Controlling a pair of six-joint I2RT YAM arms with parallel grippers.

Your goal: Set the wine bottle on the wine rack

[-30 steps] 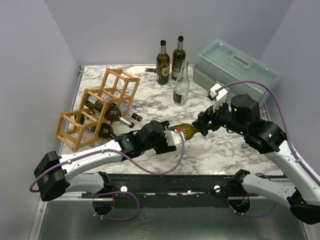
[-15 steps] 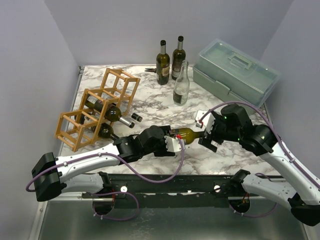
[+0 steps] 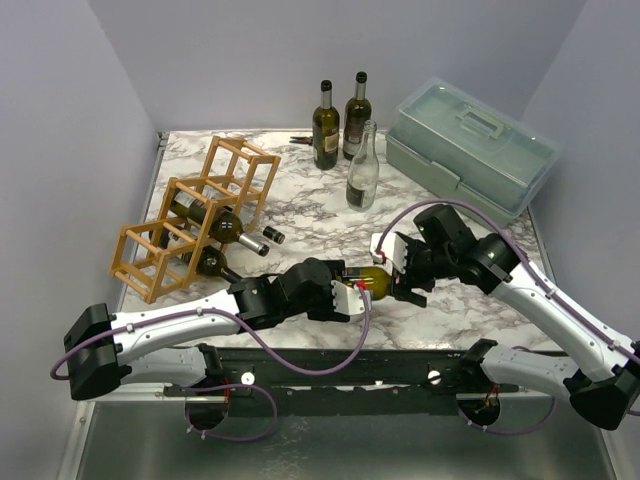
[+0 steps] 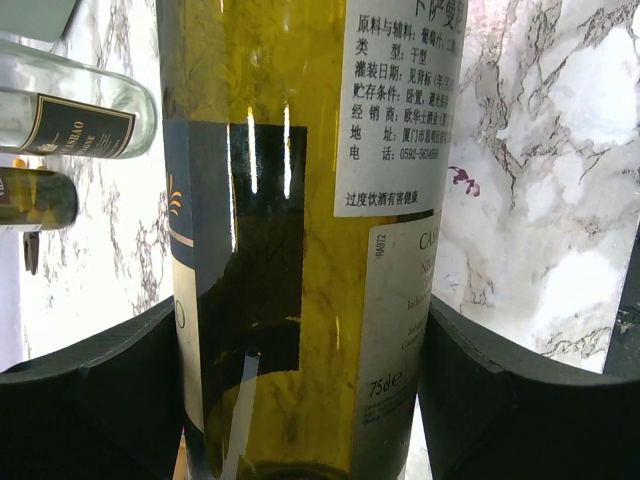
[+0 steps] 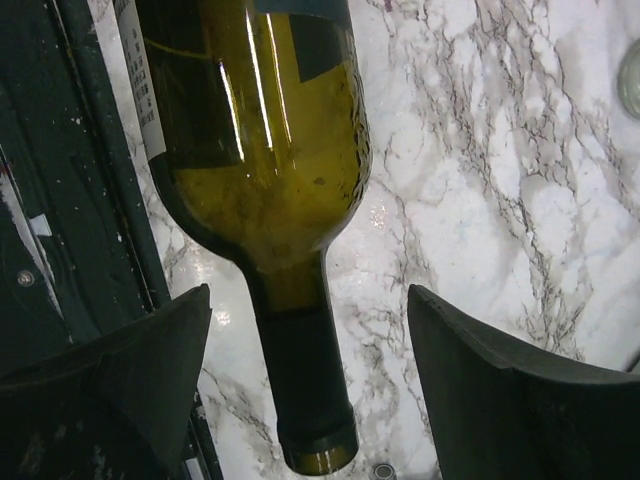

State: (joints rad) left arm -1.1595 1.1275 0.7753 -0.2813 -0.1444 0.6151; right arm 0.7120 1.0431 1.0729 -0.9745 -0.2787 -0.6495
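Note:
The wine bottle (image 3: 373,279), olive green with a white label, lies level well above the marble near the table's front. My left gripper (image 3: 347,292) is shut on its body; in the left wrist view both black fingers (image 4: 95,390) press the glass of the wine bottle (image 4: 270,200). My right gripper (image 3: 400,273) stands open astride the neck. In the right wrist view the wine bottle (image 5: 270,120) points its dark capsule down between the right gripper (image 5: 308,310) with a gap on each side. The wine rack (image 3: 195,215) stands at the left with two bottles lying in it.
Two dark bottles (image 3: 326,125) and a clear bottle (image 3: 363,168) stand upright at the back middle. A pale green toolbox (image 3: 470,145) sits at the back right. A black rail (image 3: 330,365) runs along the table's near edge.
My right gripper has swung left and down from beside the bottle's tip to straddle its neck, its jaws narrowing a little. The left gripper has kept hold of the bottle, shifting slightly.

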